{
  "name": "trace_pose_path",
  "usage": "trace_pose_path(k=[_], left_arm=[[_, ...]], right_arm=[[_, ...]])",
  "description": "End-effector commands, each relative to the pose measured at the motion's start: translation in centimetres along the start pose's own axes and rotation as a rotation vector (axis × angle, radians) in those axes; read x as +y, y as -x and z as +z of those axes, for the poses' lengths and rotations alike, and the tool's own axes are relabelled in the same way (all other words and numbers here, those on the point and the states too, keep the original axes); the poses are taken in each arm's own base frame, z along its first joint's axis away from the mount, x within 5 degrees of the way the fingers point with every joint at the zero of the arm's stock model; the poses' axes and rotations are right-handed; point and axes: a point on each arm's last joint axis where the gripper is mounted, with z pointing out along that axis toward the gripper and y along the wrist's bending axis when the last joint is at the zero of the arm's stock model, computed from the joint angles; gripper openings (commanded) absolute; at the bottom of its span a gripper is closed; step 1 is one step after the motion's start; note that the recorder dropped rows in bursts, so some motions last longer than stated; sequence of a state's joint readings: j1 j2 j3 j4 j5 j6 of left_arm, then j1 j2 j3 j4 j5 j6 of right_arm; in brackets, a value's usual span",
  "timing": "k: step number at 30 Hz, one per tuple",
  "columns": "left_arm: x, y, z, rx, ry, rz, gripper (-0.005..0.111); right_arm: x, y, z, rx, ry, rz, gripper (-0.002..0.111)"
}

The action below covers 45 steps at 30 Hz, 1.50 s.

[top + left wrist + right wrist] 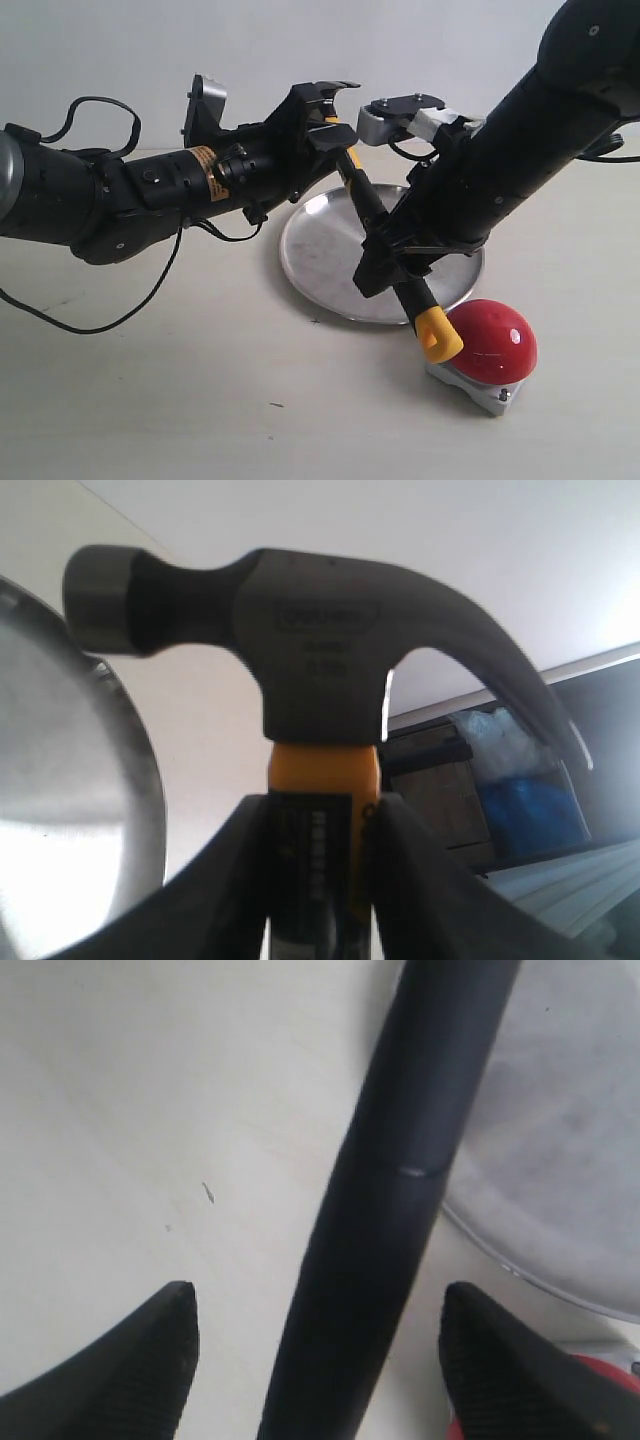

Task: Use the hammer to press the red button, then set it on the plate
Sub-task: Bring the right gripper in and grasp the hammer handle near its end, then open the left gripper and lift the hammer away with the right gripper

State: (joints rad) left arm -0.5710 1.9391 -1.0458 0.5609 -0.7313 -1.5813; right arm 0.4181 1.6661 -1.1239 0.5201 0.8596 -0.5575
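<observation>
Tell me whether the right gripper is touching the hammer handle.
Apart. The right wrist view shows table either side of the hammer handle, between it and the open fingers of the right gripper.

Pale tabletop [200, 400] under a plain white wall [300, 40].
Matte cream, filling the lower frame of the exterior view; tiny dark speck [272, 405] at lower centre, thin scratch mark [208, 1192] seen close in the right wrist view. Blurred far off in the left wrist view: blue bundle [525, 800], brown box [440, 780].
</observation>
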Motion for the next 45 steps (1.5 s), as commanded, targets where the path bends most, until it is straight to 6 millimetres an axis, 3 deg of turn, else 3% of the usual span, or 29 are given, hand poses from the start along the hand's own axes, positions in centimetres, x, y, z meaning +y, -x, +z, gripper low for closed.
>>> trace_pose_path(k=[1,7,16,22,32,40,45], left_arm=[[-1.0,0.5,0.1,-0.018,-0.065,0.008,0.0],[-0.9,0.5,0.1,-0.02,-0.051,0.009,0.0],[-0.9,0.5,0.1,-0.02,-0.051,0.009,0.0],[-0.9,0.5,0.1,-0.02,-0.051,0.009,0.0],[-0.9,0.5,0.1,-0.02,-0.051,0.009,0.0],[-0.9,0.5,0.1,-0.02,-0.051,0.012,0.0],[-0.9,0.5,0.1,-0.019,-0.051,0.025,0.0]], right_arm=[[-0.4,0.2,0.5,0.015,-0.019,-0.004,0.066],[-0.5,0.3,0.6,0.004,-0.024,-0.001,0.066],[-0.5,0.2,0.6,0.011,-0.02,0.007,0.049],[-0.5,0.2,0.6,0.007,-0.022,0.017,0.063],[-0.6,0.5,0.6,-0.016,-0.033,0.023,0.061],[-1.4,0.3,2.6,0.025,-0.032,0.044,0.061],[-1.3,0.3,2.4,0.028,-0.028,0.042,0.06]])
